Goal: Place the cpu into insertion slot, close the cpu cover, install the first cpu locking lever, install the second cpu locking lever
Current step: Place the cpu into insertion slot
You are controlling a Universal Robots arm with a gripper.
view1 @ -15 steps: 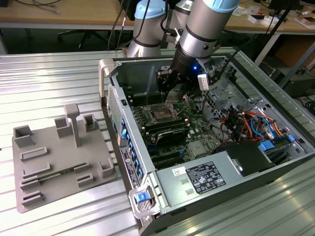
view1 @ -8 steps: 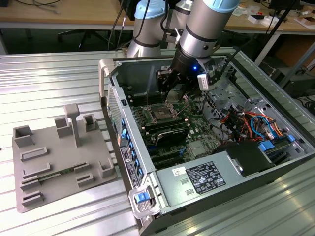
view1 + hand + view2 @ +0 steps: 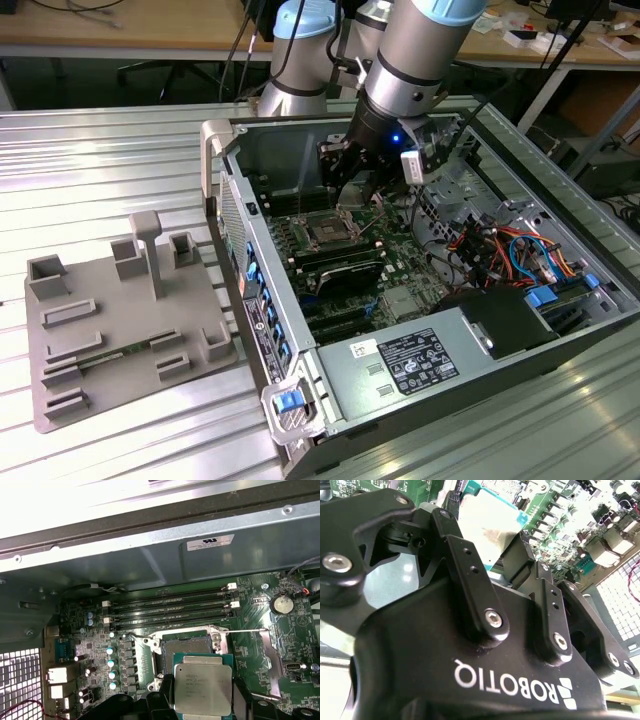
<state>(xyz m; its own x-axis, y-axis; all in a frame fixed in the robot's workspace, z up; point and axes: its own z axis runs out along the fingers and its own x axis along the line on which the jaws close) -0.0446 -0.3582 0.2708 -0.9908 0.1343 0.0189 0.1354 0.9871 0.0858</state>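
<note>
Black end effector (image 3: 487, 550) linkage looms closest in the second wrist view, its fingers (image 3: 465, 565) set at a wide span and clamped on opposite edges of the cpu (image 3: 202, 687), which shows its silvery top in the first wrist view. The chip hangs over the board (image 3: 260, 590) inside the opened case (image 3: 235, 215). It overlaps the edge of the slot (image 3: 186, 647) nearest the end effector rather than lying in it. The slot's dark centre shows bare beyond the chip, just beside the memory slots (image 3: 170, 605) that run along the board edge next to the case wall. By that evidence the first step is under way but unfinished: the cpu is not yet seated. What appears to be the cover (image 3: 272, 665) stands open at the slot's side, toward the board edge with the coin cell (image 3: 282, 604). A thin wire lever (image 3: 245, 630) runs unlatched past the slot's corner on the memory-slot side, so closing the cover and fastening both levers look to be left. In the exterior view the arm (image 3: 410, 60) reaches down into the case, which lies on a ribbed metal surface (image 3: 120, 160) beside a grey fixture (image 3: 120, 310).
</note>
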